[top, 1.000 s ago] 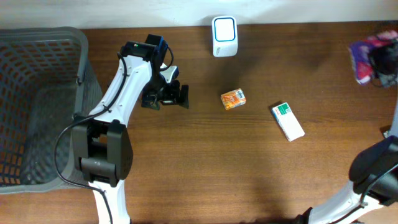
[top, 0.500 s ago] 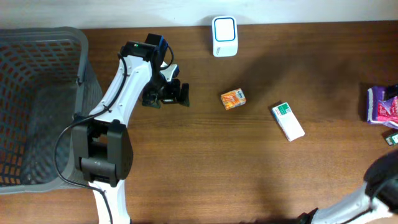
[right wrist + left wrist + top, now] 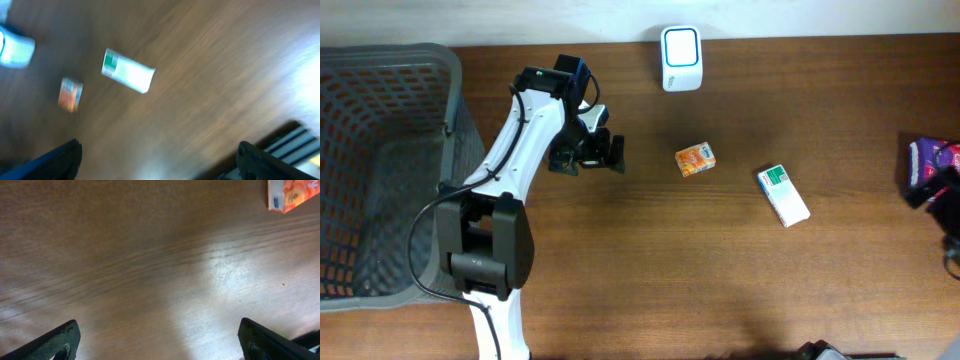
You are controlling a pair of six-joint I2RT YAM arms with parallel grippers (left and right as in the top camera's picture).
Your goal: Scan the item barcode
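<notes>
Left hand [image 3: 159,339] wide, empty, near small orange cardboard box [image 3: 695,159]; right hand [image 3: 157,152] wide, empty, above brown wooden counter [image 3: 720,270].

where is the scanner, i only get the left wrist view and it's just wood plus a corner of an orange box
Observer: The white scanner stands at the far edge of the table, beyond the orange box.
Operator: anything else to scan
Observer: A white box with a green end lies right of the orange one, apart from it.
Operator: right gripper holding anything
Observer: No, the right gripper is open with nothing between its fingers.
</notes>
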